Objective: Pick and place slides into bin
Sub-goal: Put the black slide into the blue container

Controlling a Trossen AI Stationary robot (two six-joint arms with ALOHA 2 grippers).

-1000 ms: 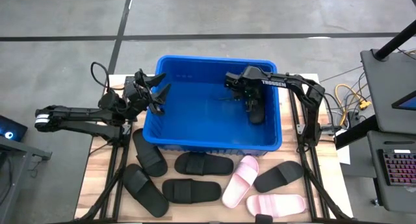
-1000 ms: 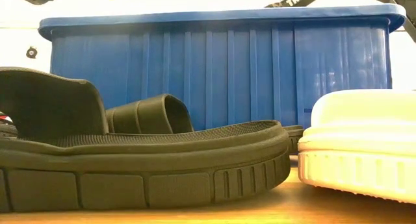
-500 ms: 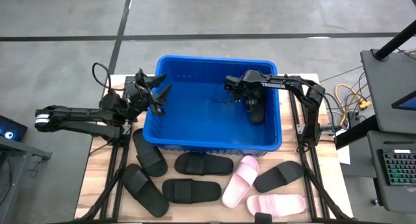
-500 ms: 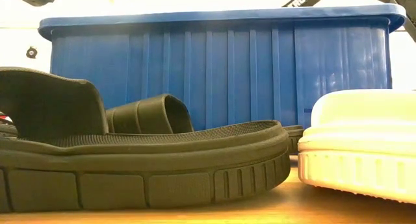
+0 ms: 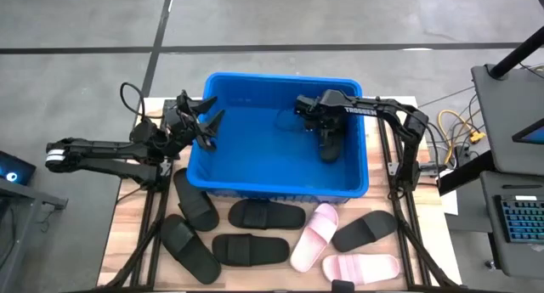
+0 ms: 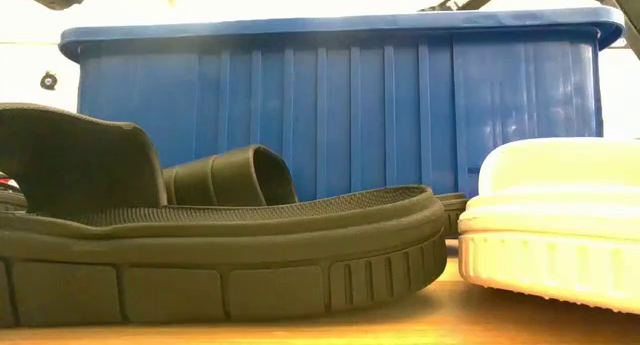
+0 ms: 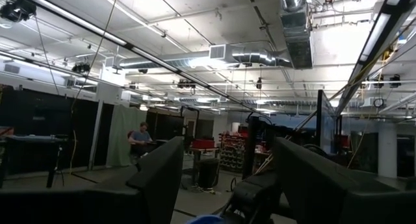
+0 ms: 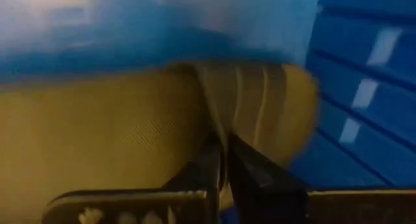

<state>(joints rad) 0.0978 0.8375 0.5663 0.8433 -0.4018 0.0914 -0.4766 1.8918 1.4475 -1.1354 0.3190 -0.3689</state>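
**In the bin: right hand on a slide, shift pending**

Inside the bin (image 5: 223,167), right side, the right hand (image 5: 325,127) sits low over a black slide (image 5: 330,146). In the right wrist view the fingers (image 8: 208,167) are pressed nearly together, pinching the slide's strap (image 8: 250,100), with the bin's ribbed wall just beside it. Step in hand looks like shifting a slide already in the bin: slide is inside the walls, can't tell whether it's touching the floor.

Next move, my read: shift the slide, spread the fingers, lift straight up clear of the rim, then go for the next one.

Left hand (image 5: 202,123) hovers at the bin's left rim, fingers spread, holding nothing.

Remaining on the desk (image 5: 127,242) in front of the bin: five black slides (image 5: 250,250) and two pale pink slides (image 5: 314,235), so the job is early.
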